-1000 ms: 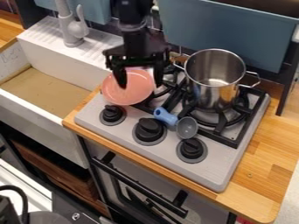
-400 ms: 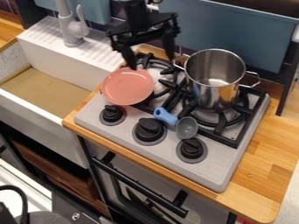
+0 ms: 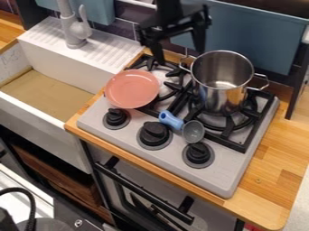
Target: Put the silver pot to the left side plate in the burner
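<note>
While the black two-finger gripper (image 3: 181, 57) hangs above the far side of the stove, fingers spread and nothing between them, the main risk is a poor first grip. The tall silver metal pot (image 3: 222, 92) stands upright on the right burner, just right of and nearer than the gripper. If the fingers close off-centre on its thin rim, likely result: slip or tilt. Its left wire handle (image 3: 184, 64) could also snag a descending finger. Low carry: the base might catch the black grate (image 3: 240, 143). Further left, the round pink plate (image 3: 131, 89) overlaps the left burner's near-left part; an off-centre set-down could tip or slide it, leaving the pot leaning. Nearer, the blue-handled grey spoon (image 3: 171, 120) lies by the knobs; a low swing nearward might knock it.
</note>
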### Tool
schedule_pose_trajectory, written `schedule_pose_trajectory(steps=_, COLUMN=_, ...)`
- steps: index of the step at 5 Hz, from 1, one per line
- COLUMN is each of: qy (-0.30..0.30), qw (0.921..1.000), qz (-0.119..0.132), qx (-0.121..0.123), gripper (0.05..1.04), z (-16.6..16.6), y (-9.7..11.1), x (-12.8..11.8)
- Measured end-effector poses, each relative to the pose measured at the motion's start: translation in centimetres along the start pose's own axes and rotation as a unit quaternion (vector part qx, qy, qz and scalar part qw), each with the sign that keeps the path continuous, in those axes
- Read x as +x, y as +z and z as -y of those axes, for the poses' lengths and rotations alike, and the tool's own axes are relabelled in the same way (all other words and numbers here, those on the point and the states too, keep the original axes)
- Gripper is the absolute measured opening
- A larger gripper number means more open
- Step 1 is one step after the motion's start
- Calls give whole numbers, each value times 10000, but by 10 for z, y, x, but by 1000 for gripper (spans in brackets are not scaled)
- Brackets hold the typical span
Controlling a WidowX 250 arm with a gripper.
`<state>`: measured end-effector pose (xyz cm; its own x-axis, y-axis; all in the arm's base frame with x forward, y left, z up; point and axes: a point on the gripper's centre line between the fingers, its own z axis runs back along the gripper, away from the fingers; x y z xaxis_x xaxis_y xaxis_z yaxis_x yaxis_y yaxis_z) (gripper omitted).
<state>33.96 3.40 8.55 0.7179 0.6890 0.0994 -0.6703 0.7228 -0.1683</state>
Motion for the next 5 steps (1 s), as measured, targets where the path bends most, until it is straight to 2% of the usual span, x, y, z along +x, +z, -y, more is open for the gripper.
schedule_pose_trajectory(steps=3, qy=78, qw=9986, qz=327, qx=403, gripper=997, z=10, y=-37, x=-8)
schedule_pose_trajectory(steps=4, qy=183, qw=9978, qz=276, qx=581, gripper=989, z=5, y=-46, x=-8)
schedule_pose_trajectory(steps=5, qy=95, qw=9976, qz=159, qx=666, gripper=927, z=5, y=-54, x=-9)
